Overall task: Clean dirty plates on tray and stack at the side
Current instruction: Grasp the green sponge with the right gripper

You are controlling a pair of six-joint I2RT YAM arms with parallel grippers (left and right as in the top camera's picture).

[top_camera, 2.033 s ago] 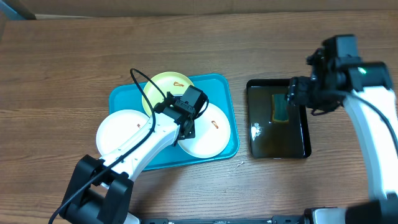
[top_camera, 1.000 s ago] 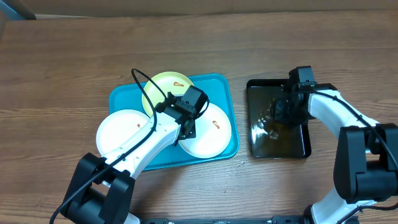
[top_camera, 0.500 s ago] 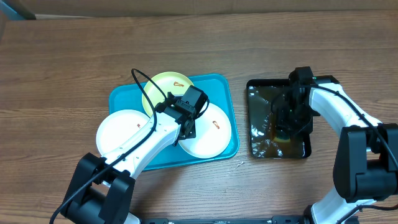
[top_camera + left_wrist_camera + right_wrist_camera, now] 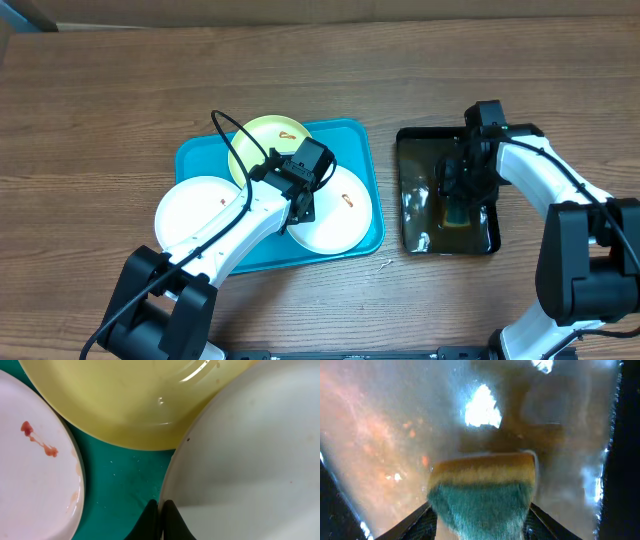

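The blue tray [image 4: 195,160] was seen at 9 o'clock from the black tray [image 4: 420,150]. On it, a yellow-green plate [image 4: 262,140] was laid at 12 o'clock and a white plate [image 4: 345,220] at 4 o'clock, partly hidden by the arm. A second white plate [image 4: 190,215] was hung over the rim at 8 o'clock. The left gripper [image 4: 160,520] was pressed together at a plate's edge. The right gripper [image 4: 480,510] was spread around a sponge [image 4: 480,480]; whether the sponge was squeezed could not be told.

Sponge [image 4: 482,495] lower end cut off, right gripper [image 4: 480,527] fingers barely showing, perhaps touching it.
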